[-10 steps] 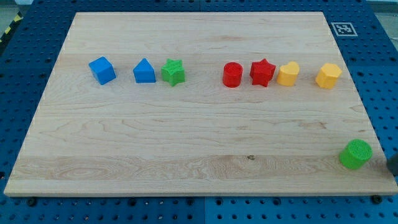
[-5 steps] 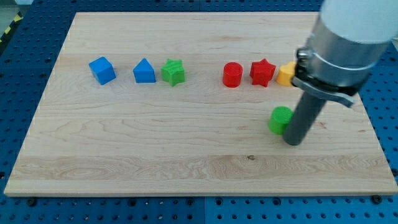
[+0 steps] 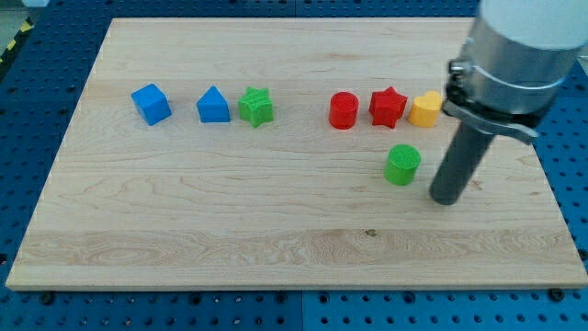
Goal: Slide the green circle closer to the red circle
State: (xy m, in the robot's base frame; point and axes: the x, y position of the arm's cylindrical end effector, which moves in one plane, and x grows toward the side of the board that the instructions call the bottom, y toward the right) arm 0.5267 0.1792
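Observation:
The green circle [image 3: 402, 165] stands on the wooden board, below and to the right of the red circle [image 3: 344, 109]. My tip [image 3: 446, 199] rests on the board to the right of the green circle and slightly lower, with a small gap between them. The rod and the arm's grey body rise toward the view's top right.
A blue cube [image 3: 151, 103], a blue triangular block [image 3: 213, 106] and a green star [image 3: 256, 107] form a row on the left. A red star [image 3: 388, 107] and a yellow heart [image 3: 424, 109] stand right of the red circle. The arm hides the board [image 3: 230, 221] behind it.
The green circle went from the board's bottom right corner up and left toward the red circle. My tip pushed it, then drew slightly away to the right.

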